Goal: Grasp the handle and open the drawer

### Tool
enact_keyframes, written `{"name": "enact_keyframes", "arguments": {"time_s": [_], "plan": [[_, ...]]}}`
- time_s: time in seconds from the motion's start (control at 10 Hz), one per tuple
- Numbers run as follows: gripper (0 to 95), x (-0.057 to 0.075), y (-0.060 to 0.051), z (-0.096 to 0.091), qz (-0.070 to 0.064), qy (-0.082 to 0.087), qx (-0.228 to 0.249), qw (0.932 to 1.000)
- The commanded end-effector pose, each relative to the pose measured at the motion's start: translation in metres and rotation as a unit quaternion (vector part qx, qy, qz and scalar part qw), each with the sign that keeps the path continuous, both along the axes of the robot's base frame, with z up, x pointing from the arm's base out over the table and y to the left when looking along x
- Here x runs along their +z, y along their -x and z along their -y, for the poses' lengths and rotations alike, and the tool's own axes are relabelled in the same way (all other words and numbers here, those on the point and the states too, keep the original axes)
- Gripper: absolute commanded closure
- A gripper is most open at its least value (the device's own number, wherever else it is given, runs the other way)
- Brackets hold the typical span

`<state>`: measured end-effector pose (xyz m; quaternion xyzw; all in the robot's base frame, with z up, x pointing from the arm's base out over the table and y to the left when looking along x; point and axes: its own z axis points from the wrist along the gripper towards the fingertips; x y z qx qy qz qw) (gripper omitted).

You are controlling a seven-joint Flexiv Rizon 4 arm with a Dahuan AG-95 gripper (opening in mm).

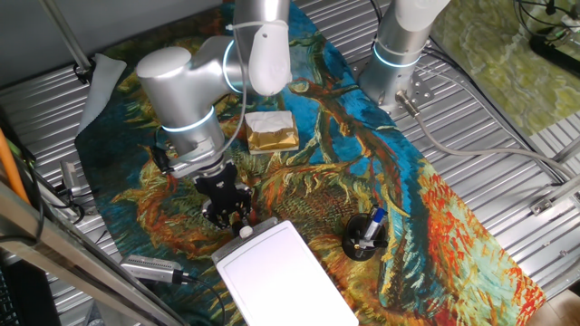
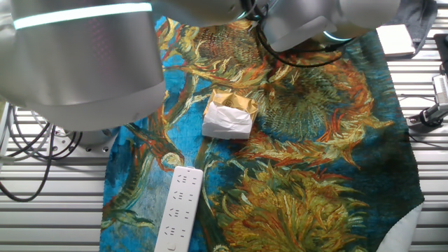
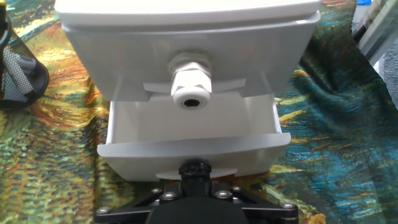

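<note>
The drawer box (image 1: pixel 283 272) is a flat-topped white box at the front of the cloth. In the hand view it fills the top (image 3: pixel 186 43), with a white round handle (image 3: pixel 191 87) on its upper drawer. The lower drawer (image 3: pixel 193 134) is a shallow white tray slid out toward the camera, its inside showing. My black gripper (image 3: pixel 194 171) is shut on the lower drawer's handle at the tray's front edge, and the handle is mostly hidden by the fingers. In one fixed view the gripper (image 1: pixel 236 217) sits right at the box's far end.
A gold-and-white foil block (image 1: pixel 272 132) lies behind the gripper; it also shows in the other fixed view (image 2: pixel 229 115). A black mesh pen cup (image 1: pixel 365 237) stands right of the box and shows at the hand view's left edge (image 3: pixel 18 74). A white power strip (image 2: pixel 179 208) lies on the cloth.
</note>
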<state>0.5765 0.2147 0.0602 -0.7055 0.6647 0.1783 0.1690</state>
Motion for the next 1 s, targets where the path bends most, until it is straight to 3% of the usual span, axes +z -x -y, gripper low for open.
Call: {"name": "enact_keyframes", "arguments": {"time_s": [0.1,1.0], "plan": [[95.0,-0.002,-0.001,0.004,0.001,-0.001,0.003,1.0],[95.0,-0.001,-0.005,0.025,0.004,-0.008,0.016,0.9998]]}}
